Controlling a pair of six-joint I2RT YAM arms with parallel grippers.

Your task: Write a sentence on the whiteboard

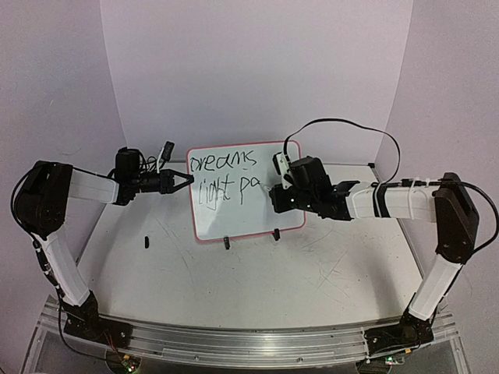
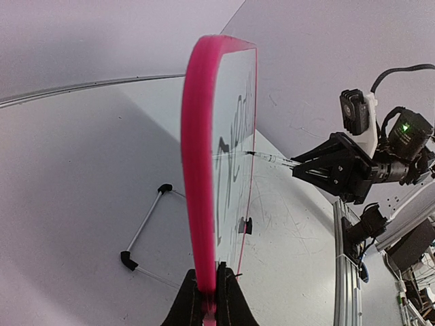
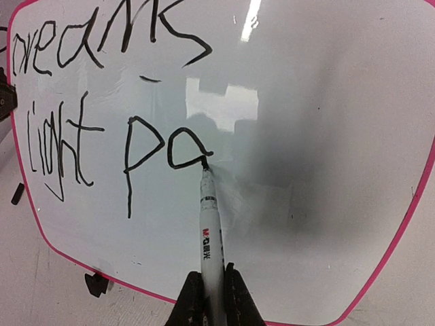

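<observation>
The whiteboard [image 1: 243, 191], white with a red-pink frame, stands upright at the middle of the table on two black clip feet. My left gripper [image 1: 184, 180] is shut on its left edge; in the left wrist view the pink frame [image 2: 197, 190] runs up from between my fingers. My right gripper [image 1: 274, 195] is shut on a white marker [image 3: 210, 231], whose black tip touches the board face [image 3: 312, 136]. The sentence [image 3: 102, 88] reads "dreams" on the first line and "light pa" on the second, and the tip sits at the end of the "a".
A small black cap [image 1: 146, 241] lies on the table left of the board. A wire stand with black ends [image 2: 146, 227] lies behind the board. A white curved backdrop [image 1: 257, 70] rises behind. The aluminium rail [image 1: 234, 343] runs along the near edge.
</observation>
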